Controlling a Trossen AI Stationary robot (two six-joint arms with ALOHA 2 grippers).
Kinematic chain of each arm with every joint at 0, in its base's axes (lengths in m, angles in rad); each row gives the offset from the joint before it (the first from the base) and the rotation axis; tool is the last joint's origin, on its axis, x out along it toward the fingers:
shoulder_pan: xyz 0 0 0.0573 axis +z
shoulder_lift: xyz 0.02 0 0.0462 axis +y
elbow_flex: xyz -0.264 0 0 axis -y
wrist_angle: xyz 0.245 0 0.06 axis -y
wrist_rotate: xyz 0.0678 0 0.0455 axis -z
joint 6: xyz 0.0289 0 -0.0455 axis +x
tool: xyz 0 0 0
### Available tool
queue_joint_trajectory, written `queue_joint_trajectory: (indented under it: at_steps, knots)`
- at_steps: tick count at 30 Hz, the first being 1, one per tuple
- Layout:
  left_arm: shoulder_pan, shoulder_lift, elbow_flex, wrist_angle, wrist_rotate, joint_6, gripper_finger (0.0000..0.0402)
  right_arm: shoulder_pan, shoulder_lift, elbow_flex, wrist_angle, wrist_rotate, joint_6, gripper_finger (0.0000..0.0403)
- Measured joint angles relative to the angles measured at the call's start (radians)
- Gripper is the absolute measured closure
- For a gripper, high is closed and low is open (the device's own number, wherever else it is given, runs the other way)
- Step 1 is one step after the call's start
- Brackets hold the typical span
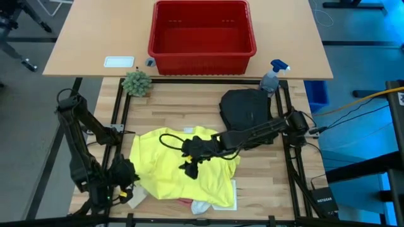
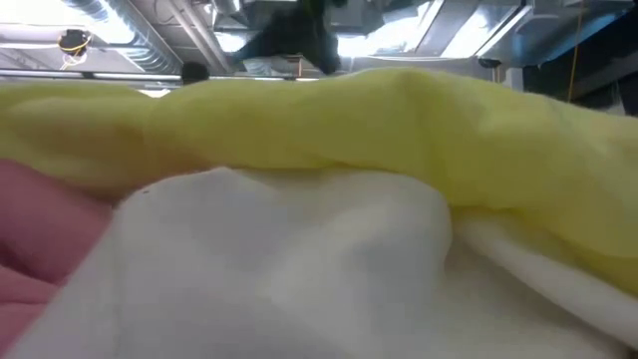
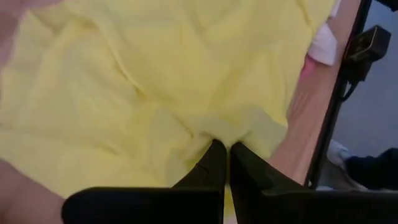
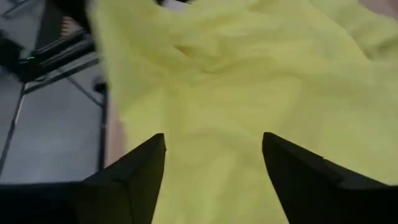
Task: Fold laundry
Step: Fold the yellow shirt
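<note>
The bright yellow T-shirt [image 1: 180, 170] lies crumpled on the table's near middle, over a small white cloth [image 1: 202, 207] and a pink cloth [image 1: 183, 202] that peek out at its near edge. In the low view the T-shirt [image 2: 329, 120] lies across the white cloth [image 2: 289, 269] and the pink cloth [image 2: 40, 239]. The black trousers [image 1: 246, 110] lie heaped at the far right. My left gripper [image 1: 128, 176] is at the shirt's left edge, shut on it [image 3: 222, 148]. My right gripper [image 1: 189, 161] hovers open over the shirt's middle [image 4: 214, 149]. My left gripper pinches a bunched bit of the yellow T-shirt's edge [image 3: 217, 132] between its two fingers, coming slanting down from the table's left. Creases in the cloth run toward the fingers. How many layers are caught does not show. The rest of the shirt lies on the table.
A red plastic basket [image 1: 202, 34] stands on the far table, with a small white card [image 1: 120, 62] to its left. A small green plant [image 1: 136, 82] and a spray bottle [image 1: 273, 75] stand at the work table's far edge. Bare wood shows at the far left.
</note>
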Motion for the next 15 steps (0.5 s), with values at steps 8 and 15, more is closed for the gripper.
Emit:
queue_joint_trajectory:
  at_steps: [8, 15]
  knots:
    - [0.067, -0.002, 0.035, -0.016, -0.056, 0.102, 0.0401, -0.143, 0.001, -0.122, 0.111, -0.113, 0.045, 0.0289]
    - [0.130, -0.002, 0.034, 0.037, -0.072, 0.189, 0.0401, -0.171, 0.081, -0.106, 0.272, -0.296, 0.067, 0.0388]
